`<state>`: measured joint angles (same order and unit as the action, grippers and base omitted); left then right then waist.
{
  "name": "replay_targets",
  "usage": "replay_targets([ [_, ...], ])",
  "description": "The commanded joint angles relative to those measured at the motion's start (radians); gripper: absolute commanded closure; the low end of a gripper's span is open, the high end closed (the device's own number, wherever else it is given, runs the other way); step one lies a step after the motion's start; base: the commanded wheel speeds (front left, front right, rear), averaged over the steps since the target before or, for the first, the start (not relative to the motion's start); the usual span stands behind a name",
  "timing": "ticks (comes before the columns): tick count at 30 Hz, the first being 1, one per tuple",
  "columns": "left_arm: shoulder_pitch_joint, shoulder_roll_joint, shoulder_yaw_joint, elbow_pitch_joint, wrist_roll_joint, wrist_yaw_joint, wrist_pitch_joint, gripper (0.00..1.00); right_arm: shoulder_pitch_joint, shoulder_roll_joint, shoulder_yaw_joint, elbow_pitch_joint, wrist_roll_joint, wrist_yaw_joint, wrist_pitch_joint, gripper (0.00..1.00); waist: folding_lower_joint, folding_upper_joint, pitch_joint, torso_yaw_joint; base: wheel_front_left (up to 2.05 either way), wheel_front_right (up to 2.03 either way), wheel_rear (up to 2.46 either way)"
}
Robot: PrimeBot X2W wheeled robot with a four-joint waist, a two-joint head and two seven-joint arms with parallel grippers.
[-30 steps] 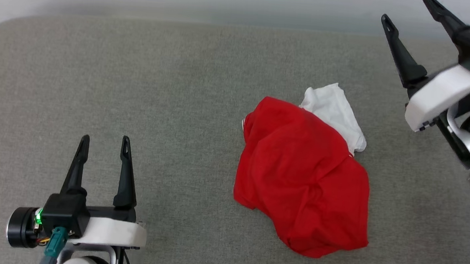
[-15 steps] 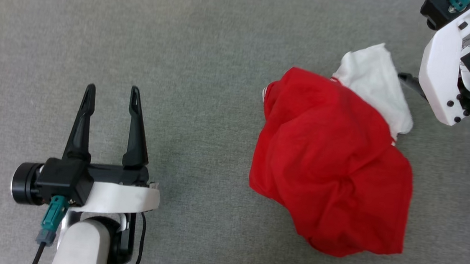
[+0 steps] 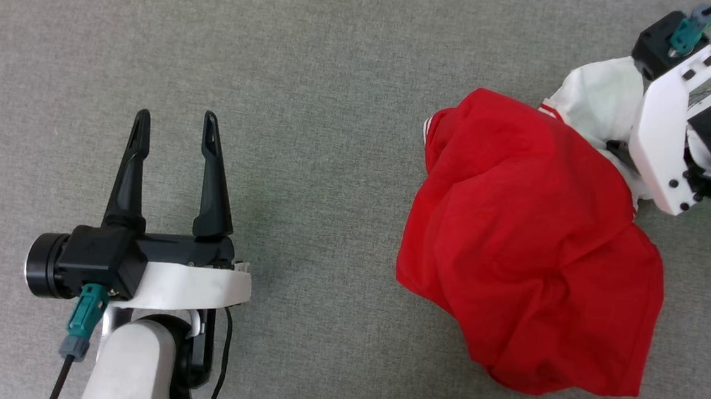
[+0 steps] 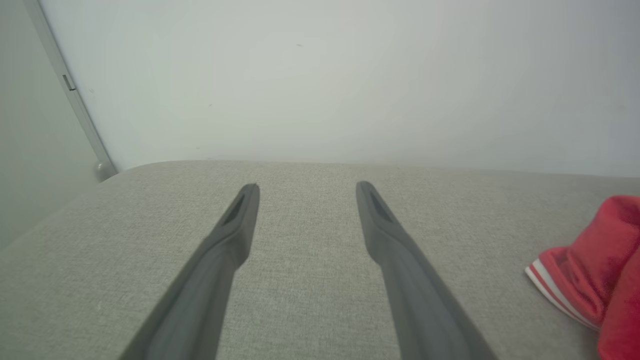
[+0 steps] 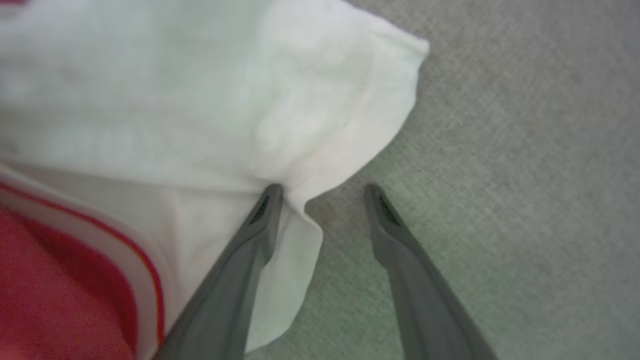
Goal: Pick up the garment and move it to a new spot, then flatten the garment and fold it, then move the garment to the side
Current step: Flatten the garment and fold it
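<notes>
The left claw stands wide and empty over bare grey upholstered surface, fingers pointing to 12 o'clock in the head view. The garment lies well apart from it, out at about 3 o'clock, and its striped trim just enters the left wrist view at 4 o'clock.

The garment is a crumpled red heap with one white sleeve poking out at its 1 o'clock corner. It looks light, limp and thin. It should drape and stretch when lifted and will not hold its shape, and a loose pinch may catch only one layer. A hem, a sleeve edge or the shoulder seam looks like the best place to take hold, since the doubled cloth there gives the fingers something to bite.

The right claw is at that sleeve. Its jaws are wide, with nothing gripped. One finger lies against the white fold, the other is over bare fabric, and a flap of sleeve edge sits between them.
</notes>
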<state>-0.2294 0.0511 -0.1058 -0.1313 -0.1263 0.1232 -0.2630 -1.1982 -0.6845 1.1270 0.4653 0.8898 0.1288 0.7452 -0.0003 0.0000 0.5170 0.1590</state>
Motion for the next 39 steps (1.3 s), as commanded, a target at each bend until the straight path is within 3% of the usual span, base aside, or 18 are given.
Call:
replay_targets([
  [1,0.008,-0.001,0.004,0.005,0.006,-0.001,-0.003,0.0,0.092,0.029,0.068,0.025,0.009,0.004,-0.016,1.0,0.0003,0.0,-0.023,-0.013,0.0,0.0,0.0],
  [6,0.031,-0.001,0.009,0.022,0.012,-0.008,-0.003,0.0,0.032,-0.031,0.031,-0.018,0.031,0.002,-0.19,1.0,0.0003,0.0,-0.102,-0.027,0.0,0.0,0.0],
  [10,0.071,-0.001,0.02,0.033,0.019,-0.013,-0.003,0.0,0.068,-0.121,0.039,-0.085,0.032,0.002,-0.317,1.0,0.0003,0.0,-0.179,-0.045,0.0,0.0,0.0],
  [16,0.142,-0.001,0.043,0.035,0.025,-0.011,-0.003,0.0,0.23,-0.283,-0.001,-0.166,0.077,0.002,-0.453,1.0,0.0003,0.0,-0.269,-0.085,0.0,0.0,0.0],
  [20,0.183,-0.001,0.048,0.035,0.028,-0.01,-0.003,0.0,0.417,-0.355,-0.058,-0.163,0.149,0.002,-0.523,1.0,0.0003,0.0,-0.307,-0.108,0.0,0.0,0.0],
  [25,0.207,-0.001,0.054,0.031,0.034,-0.015,-0.003,0.0,0.608,-0.367,-0.092,-0.101,0.199,0.002,-0.565,1.0,0.0003,0.0,-0.318,-0.129,0.0,0.0,0.0],
  [31,0.197,-0.001,0.053,0.039,0.036,-0.022,-0.003,0.0,0.823,-0.271,-0.112,0.056,0.246,0.001,-0.593,1.0,0.0003,0.0,-0.31,-0.133,0.0,0.0,0.0],
  [34,0.196,-0.001,0.057,0.043,0.04,-0.024,-0.003,0.0,0.84,-0.221,-0.146,0.09,0.246,0.001,-0.634,1.0,0.0003,0.0,-0.313,-0.137,0.0,0.0,0.0],
  [35,0.199,-0.001,0.06,0.045,0.042,-0.026,-0.003,0.0,0.833,-0.213,-0.16,0.091,0.24,0.001,-0.65,0.82,0.0003,0.0,-0.316,-0.139,0.0,0.0,0.0],
  [37,0.208,-0.001,0.064,0.049,0.044,-0.028,-0.003,0.0,0.806,-0.214,-0.191,0.091,0.205,0.001,-0.691,0.0,0.0003,0.0,-0.327,-0.142,0.0,0.0,0.0],
  [39,0.217,-0.001,0.065,0.054,0.044,-0.03,-0.003,0.0,0.782,-0.221,-0.222,0.08,0.168,0.002,-0.732,0.0,0.0003,0.0,-0.339,-0.143,0.0,0.0,0.0],
])
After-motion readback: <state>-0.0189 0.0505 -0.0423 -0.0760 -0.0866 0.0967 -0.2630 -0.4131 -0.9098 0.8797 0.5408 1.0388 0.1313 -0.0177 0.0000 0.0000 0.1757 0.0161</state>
